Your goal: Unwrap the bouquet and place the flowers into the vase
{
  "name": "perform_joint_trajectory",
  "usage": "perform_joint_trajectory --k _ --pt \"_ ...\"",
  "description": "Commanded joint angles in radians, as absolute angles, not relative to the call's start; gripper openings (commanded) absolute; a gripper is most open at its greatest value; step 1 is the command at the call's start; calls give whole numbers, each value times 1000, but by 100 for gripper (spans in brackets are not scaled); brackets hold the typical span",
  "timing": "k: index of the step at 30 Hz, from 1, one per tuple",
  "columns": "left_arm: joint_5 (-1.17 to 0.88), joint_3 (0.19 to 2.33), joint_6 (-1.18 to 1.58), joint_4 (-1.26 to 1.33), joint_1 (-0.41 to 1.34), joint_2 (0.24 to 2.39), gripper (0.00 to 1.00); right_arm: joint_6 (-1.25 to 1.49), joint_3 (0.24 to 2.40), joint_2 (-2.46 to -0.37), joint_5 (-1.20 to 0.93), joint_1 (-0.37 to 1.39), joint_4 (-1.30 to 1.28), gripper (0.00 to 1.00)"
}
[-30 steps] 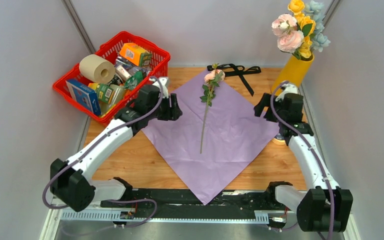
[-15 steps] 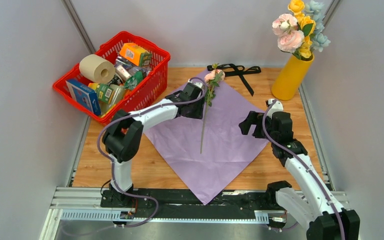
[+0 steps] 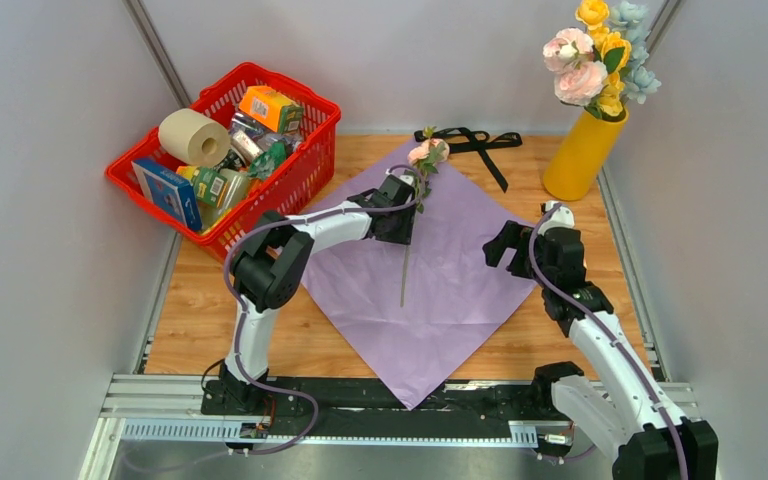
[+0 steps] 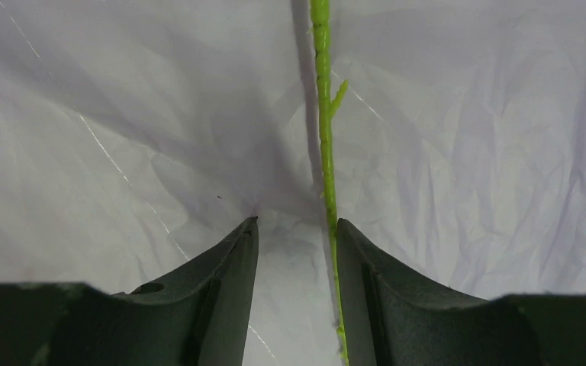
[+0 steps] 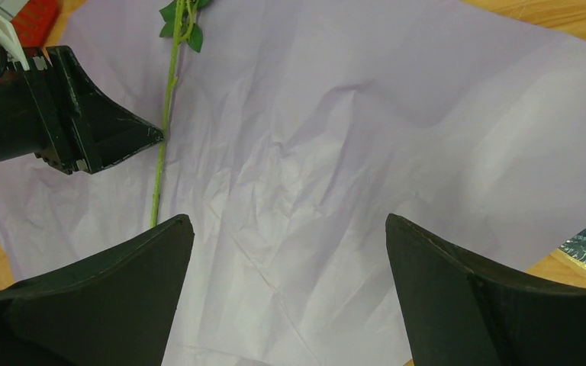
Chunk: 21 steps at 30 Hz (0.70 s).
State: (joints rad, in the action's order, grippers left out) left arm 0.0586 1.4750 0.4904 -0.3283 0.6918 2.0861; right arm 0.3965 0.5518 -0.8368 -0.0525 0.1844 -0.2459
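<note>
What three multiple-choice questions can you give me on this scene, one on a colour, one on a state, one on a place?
1. The vase is: A red, B yellow, C black.
2. The right gripper is: A open and empty, B shut tight, C out of view.
3. The single flower lies: A in the vase, B on the purple paper, C in the right gripper.
Answers: 1 B, its tube is mustard yellow. 2 A, its jaws stand wide apart with only paper between. 3 B, its stem lies flat on the sheet.
</note>
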Motion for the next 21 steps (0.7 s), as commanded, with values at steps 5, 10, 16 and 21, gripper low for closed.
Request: perform_joint_trajectory --k 5,10,16,21 --pt "97 1505 486 -298 719 2097 50 400 545 -815 -52 181 -206 100" --pt "124 1523 491 -311 736 2111 50 397 543 -815 -55 181 -204 100" --pt "141 1557 476 -339 745 2154 47 396 537 -807 -54 181 -204 100" --pt "167 1563 462 -360 762 2178 39 387 540 -799 -84 181 -204 100"
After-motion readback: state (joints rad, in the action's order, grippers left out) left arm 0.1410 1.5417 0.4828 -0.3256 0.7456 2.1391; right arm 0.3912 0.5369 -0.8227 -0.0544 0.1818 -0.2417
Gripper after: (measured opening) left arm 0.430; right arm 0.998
